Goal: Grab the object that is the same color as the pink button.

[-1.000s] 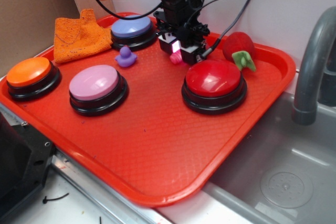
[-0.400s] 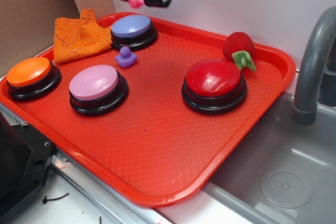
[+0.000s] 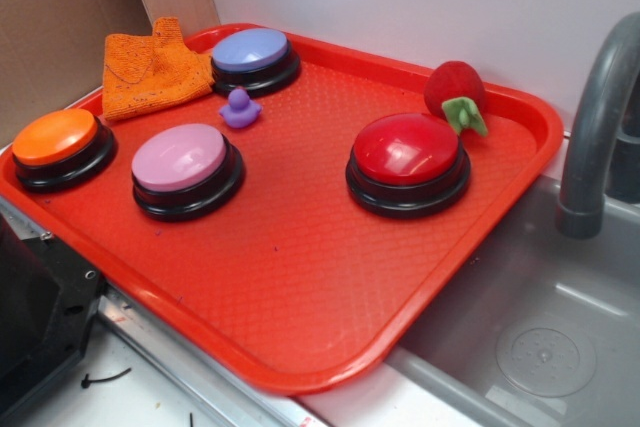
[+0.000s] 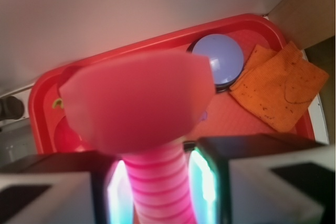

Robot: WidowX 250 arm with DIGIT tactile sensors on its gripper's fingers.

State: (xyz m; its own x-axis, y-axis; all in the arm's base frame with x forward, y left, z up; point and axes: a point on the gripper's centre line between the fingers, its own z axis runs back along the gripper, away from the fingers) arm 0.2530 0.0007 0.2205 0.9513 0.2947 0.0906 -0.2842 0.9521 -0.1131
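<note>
In the wrist view the pink toy bolt (image 4: 157,182) fills the middle, its ribbed shaft held between my two fingers and its flat head (image 4: 139,103) toward the camera. My gripper (image 4: 157,192) is shut on it, high above the tray. The pink button (image 3: 180,159) sits on its black base at the tray's left front. Neither the gripper nor the bolt shows in the exterior view; both are above its top edge.
The red tray (image 3: 300,277) carries a lavender-blue button (image 3: 251,50), an orange button (image 3: 55,137), a red button (image 3: 407,150), a purple duck (image 3: 239,108), a red plush strawberry (image 3: 456,92) and an orange cloth (image 3: 150,67). A grey sink and faucet (image 3: 596,137) lie to the right.
The gripper rose from the tray beside the red button with the pink bolt in it, moved up and left, and has now left the exterior view.
</note>
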